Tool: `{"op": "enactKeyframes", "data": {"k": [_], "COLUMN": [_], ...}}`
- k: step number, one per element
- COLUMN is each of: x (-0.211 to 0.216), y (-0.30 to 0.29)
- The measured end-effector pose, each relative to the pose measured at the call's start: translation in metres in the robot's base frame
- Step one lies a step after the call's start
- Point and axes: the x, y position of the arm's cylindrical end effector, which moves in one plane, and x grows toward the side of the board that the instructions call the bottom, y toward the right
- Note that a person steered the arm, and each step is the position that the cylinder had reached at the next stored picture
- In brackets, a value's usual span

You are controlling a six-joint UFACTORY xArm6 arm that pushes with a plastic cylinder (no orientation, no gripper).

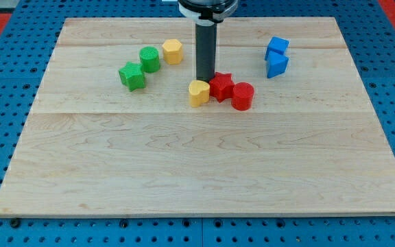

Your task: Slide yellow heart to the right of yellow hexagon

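Yellow heart point(199, 92) right against my tip point(204, 80), beside red star point(221, 86).

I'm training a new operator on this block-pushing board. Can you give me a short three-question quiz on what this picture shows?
1. True or false: the yellow heart touches the yellow hexagon.
2. Multiple choice: my tip sits
A. just above the yellow heart, beside the red star
B. between the two green blocks
C. beside the blue blocks
3. Fill in: on the view's right side of the red star stands a red ____.

Key
1. False: they lie apart, the heart lower and to the view's right.
2. A
3. cylinder
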Motion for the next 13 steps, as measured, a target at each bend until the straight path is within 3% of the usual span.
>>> {"op": "enactKeyframes", "data": {"k": [4,7,8,12,13], "x": [0.012,0.006,0.005,0.086,0.088], "y": [0.043,-0.065,-0.076,-0.077,-0.07]}}
